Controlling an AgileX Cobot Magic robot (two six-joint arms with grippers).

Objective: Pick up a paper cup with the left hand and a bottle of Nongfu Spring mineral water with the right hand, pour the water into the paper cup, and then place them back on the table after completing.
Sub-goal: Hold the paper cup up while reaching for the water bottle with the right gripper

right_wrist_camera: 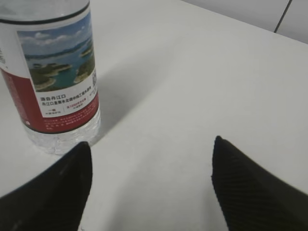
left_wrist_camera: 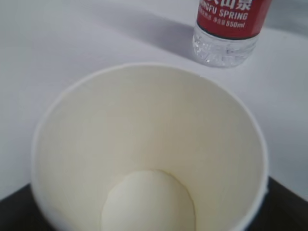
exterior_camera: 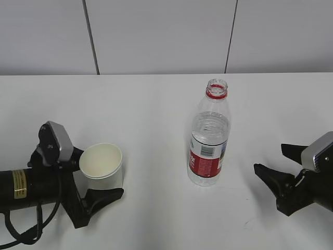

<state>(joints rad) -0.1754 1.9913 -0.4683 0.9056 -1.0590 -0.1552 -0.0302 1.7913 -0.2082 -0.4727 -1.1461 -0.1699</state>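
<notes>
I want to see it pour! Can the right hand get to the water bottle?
Probably yes. The right hand has its fingers spread wide, and only bare table lies between it and the uncapped bottle.

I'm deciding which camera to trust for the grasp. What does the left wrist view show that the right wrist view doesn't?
Only the left wrist view shows the paper cup, seen from above, its inside empty and dry. Only the right wrist view shows the right hand, jaws wide apart, nothing between them, and the bottle's scenic label panel. Both show the bottle standing upright on the white table.
</notes>
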